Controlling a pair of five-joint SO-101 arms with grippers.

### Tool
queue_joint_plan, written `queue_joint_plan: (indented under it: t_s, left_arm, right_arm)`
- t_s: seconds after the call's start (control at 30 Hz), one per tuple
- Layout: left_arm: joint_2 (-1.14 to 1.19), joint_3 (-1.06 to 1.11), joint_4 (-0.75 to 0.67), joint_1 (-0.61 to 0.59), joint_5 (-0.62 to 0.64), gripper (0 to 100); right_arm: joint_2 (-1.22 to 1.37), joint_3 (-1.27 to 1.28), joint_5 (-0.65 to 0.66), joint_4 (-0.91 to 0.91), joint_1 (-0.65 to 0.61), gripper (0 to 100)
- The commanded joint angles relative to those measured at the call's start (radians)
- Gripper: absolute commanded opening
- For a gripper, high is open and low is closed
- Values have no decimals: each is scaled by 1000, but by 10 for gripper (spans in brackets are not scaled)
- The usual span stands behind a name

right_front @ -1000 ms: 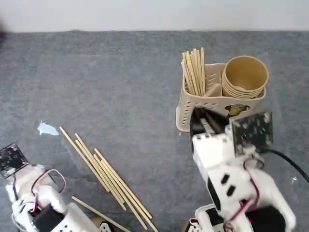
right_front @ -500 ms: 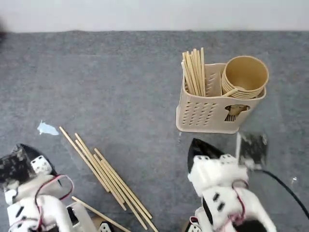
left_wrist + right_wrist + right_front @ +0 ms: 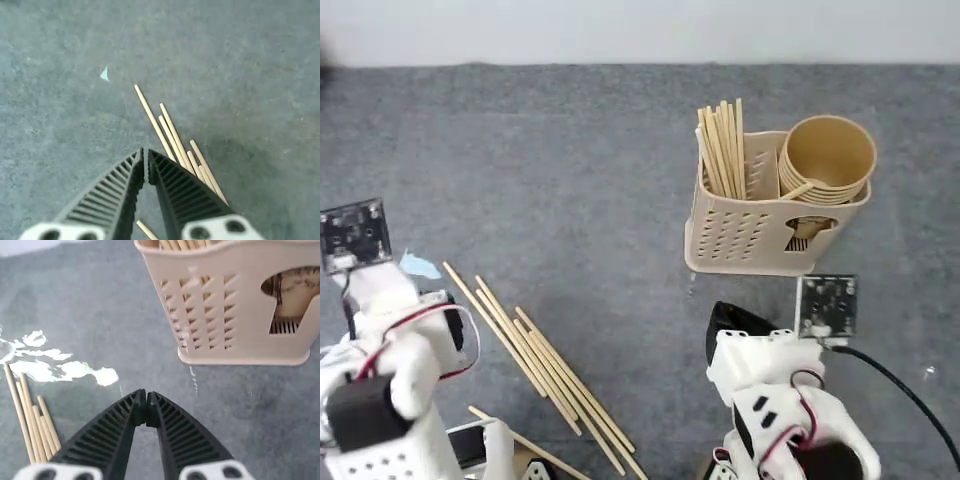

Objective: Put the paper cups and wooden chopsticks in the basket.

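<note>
High view: basket [image 3: 760, 240] holds the paper cups [image 3: 828, 160] plus some chopsticks [image 3: 722, 150]; loose chopsticks [image 3: 545, 375] lie on the counter [image 3: 570, 180], close together. Left wrist: left gripper [image 3: 146, 152] fingers pinched together, empty, beside the loose ones. Right wrist: right gripper [image 3: 146, 396] fingers closed too, near the basket.

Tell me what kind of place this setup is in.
Probably a robotics test bench, not a kitchen: small robot arms sit at a grey felt-like mat, a plain pale wall runs behind, and loose wooden chopsticks lie near a beige basket.
</note>
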Motion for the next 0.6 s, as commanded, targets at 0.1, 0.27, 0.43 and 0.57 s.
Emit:
queue_joint_plan:
  t_s: [0.1,0.27,0.43,0.57]
  left_arm:
    - [104,145,-195,3,63,13]
    - [229,318,-405,9,161,13]
    - [408,355,-520,8,163,17]
    - [555,314,-529,8,170,133]
  right_arm:
    - [24,178,-14,-177,-15,14]
    - [24,230,-14,-232,-16,14]
    - [24,272,-17,-242,-16,14]
    - [24,278,-17,-242,-18,14]
